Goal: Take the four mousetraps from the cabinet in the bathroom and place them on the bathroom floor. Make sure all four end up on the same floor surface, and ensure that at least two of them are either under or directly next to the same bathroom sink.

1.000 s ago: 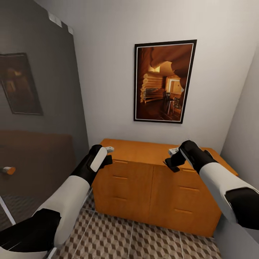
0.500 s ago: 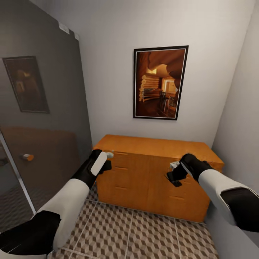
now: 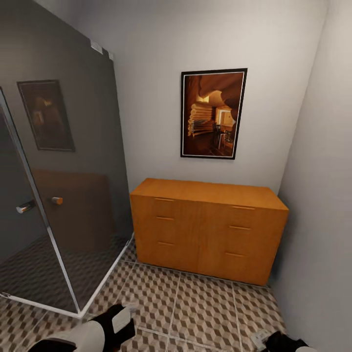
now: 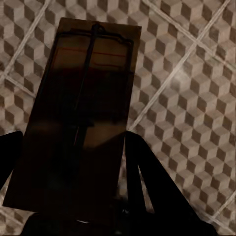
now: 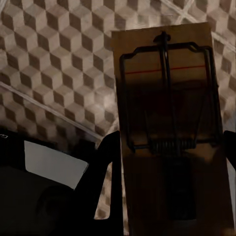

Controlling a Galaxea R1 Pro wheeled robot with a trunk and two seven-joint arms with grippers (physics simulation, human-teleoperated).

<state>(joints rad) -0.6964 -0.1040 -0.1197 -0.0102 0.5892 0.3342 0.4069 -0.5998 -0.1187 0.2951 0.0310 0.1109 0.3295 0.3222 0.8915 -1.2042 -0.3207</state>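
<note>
Each hand grasped a flat brown wooden mousetrap (image 4: pixel 78 123) (image 5: pixel 169 132) above the cube-patterned tiled floor (image 3: pixel 205 308); dropped here by the orange-brown wooden cabinet (image 3: pixel 208 222), both would likely miss the sink requirement.

orange-brown wooden cabinet (image 3: pixel 208 230) against wall | framed picture (image 3: pixel 212 114) above it | glass shower screen (image 3: pixel 58 195) beside it

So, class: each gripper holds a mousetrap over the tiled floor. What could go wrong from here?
1. No sink is in sight, only the wooden cabinet and shower glass; traps set down here may miss it.
2. The left mousetrap and right mousetrap are above the floor; dropping them could make them bounce.
</note>
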